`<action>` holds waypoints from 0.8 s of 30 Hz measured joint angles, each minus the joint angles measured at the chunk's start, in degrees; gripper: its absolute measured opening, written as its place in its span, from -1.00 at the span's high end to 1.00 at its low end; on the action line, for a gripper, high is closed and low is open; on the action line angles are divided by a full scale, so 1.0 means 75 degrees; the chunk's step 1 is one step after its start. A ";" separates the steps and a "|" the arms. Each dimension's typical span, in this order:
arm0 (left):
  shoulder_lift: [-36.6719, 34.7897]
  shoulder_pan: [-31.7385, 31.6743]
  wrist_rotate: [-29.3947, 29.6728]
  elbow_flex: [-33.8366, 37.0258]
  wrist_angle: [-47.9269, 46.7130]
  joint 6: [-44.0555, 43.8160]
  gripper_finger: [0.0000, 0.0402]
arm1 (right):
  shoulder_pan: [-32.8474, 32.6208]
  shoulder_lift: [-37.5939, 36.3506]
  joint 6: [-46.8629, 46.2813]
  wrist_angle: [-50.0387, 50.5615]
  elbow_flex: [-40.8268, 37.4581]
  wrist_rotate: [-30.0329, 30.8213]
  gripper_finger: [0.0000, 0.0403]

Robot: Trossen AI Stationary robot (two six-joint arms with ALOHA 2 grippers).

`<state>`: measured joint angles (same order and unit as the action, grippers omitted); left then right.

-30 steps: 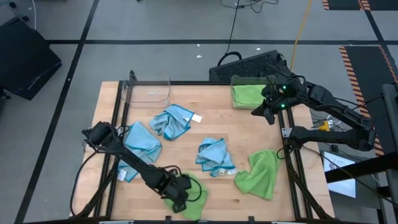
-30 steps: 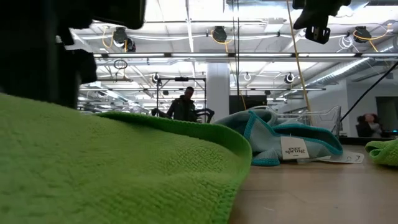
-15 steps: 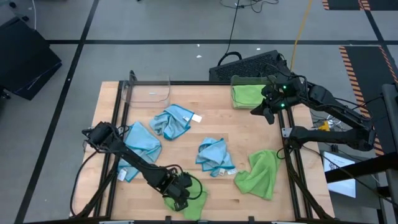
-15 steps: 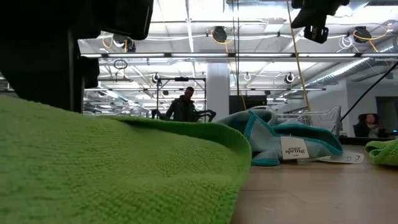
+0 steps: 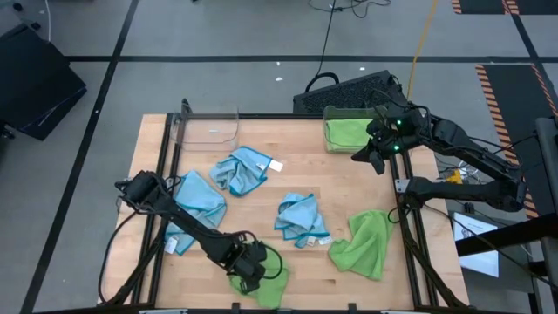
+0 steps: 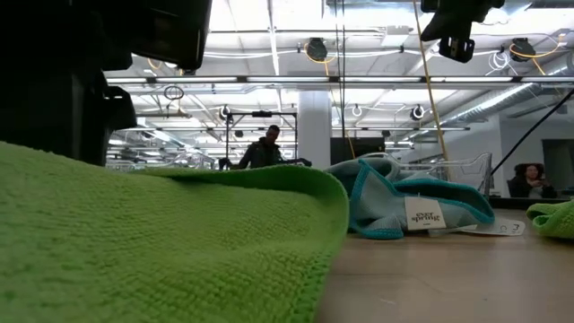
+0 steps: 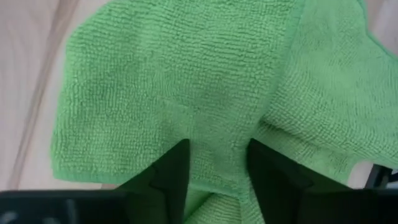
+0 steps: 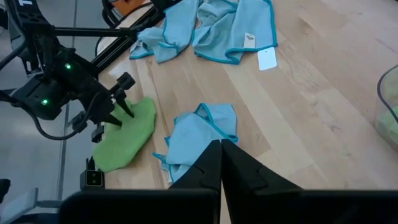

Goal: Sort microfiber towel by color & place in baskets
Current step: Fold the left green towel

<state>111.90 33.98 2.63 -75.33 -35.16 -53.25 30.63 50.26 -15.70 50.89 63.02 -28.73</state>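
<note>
A green towel [image 5: 272, 283] lies near the table's front edge, left of the middle, and fills the low view's foreground [image 6: 179, 242]. My left gripper [image 5: 251, 272] stands on it, pointing steeply down and closing on a ridge of its cloth [image 7: 217, 144]. My right gripper [image 5: 373, 159] hangs shut and empty above the table's far right, next to the right-hand basket [image 5: 328, 112], which holds a green towel [image 5: 349, 133]. The other basket [image 5: 209, 129] stands at the far left. My left gripper is closing on a raised fold of the green towel [image 7: 214, 124] between its two fingers [image 7: 177, 165]. The fingers come from above, slanting down. The rest of the towel lies spread on the table around them.
Three blue towels lie crumpled on the table [image 5: 242, 168] [image 5: 199, 199] [image 5: 301, 218]. Another green towel [image 5: 364, 242] lies near the right front. A dark case with a handle sits beyond the far edge. People show in the room behind [image 6: 265, 152].
My left gripper has tipped a little over the green towel. In the low view the towel's raised fold has drawn slightly toward the gripper. The towel stays on the table.
</note>
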 joint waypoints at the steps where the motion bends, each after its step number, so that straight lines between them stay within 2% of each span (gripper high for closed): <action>1: 0.0000 -0.0011 -0.0020 0.0000 0.0000 0.0025 0.32 | 0.0001 0.0000 0.0006 0.0000 0.0000 0.0000 1.00; 7: 0.0000 -0.0274 -0.0451 0.0000 -0.0003 0.0119 0.92 | 0.0000 0.0000 0.0120 0.0000 0.0000 0.0006 1.00; 12: -0.0334 -0.0672 -0.0542 0.0003 -0.0518 0.0287 0.95 | 0.0003 0.0004 0.0245 -0.0062 0.0000 0.0022 1.00; 15: -0.0807 -0.1015 -0.0369 0.0003 -0.1262 0.0346 0.97 | 0.0003 0.0037 0.0248 -0.0187 0.0000 0.0032 1.00; 19: -0.1712 -0.1595 -0.0170 0.0006 -0.2058 0.0435 0.98 | 0.0003 0.0154 0.0246 -0.0265 0.0000 0.0050 1.00; 24: -0.2845 -0.2460 -0.0163 0.0006 -0.2126 0.0772 0.97 | 0.0003 0.0377 0.0138 -0.0402 0.0000 0.0458 1.00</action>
<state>90.56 15.53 1.41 -75.29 -51.10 -47.46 30.65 53.09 -14.67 47.88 63.02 -25.30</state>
